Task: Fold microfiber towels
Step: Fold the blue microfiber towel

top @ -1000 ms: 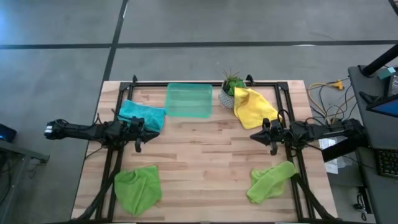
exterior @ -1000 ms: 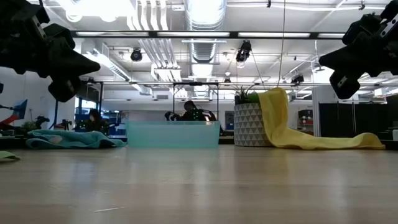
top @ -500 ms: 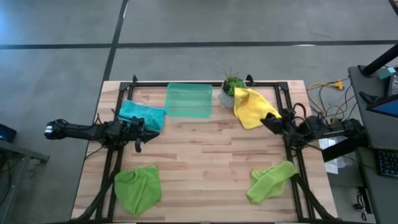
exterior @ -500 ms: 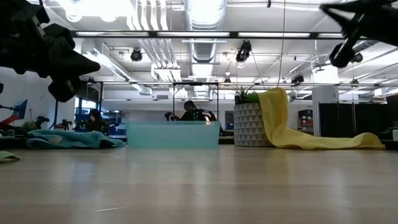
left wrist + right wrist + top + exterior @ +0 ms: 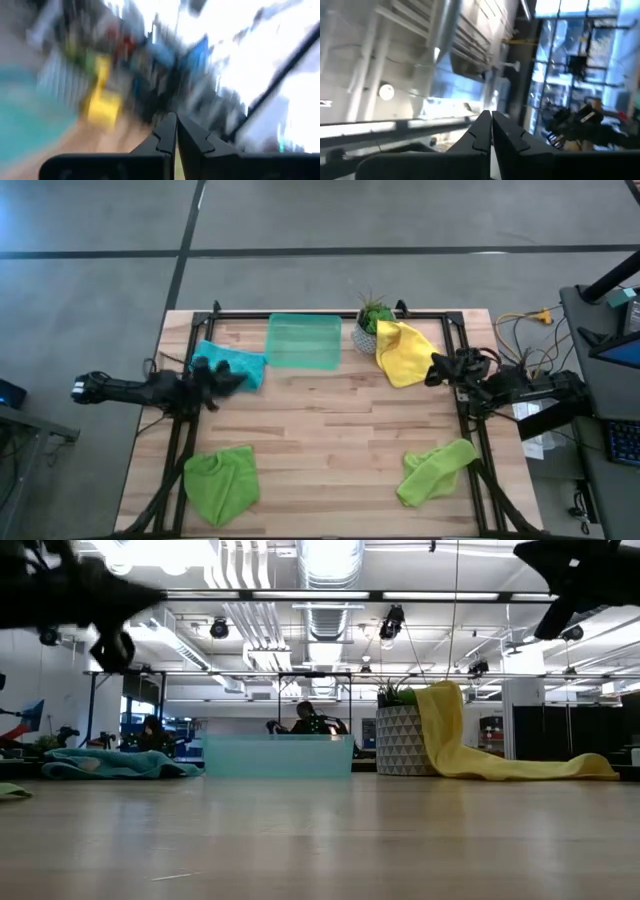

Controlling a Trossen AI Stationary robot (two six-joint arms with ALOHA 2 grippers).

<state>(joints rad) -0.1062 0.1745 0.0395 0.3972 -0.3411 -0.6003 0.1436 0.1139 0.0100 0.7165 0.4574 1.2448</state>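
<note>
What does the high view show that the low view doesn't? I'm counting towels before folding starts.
Only the high view shows both lime green towels whole at the table's near corners, and both arms entire, the left gripper by the teal towel, the right gripper at the yellow towel's edge. Only the low view shows the room behind. Both show the teal towel, yellow towel, pot and green tray.

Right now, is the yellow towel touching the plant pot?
Touching. The low view shows the yellow towel draped over the plant pot's rim and trailing onto the table; the high view shows it overlapping the pot too.
</note>
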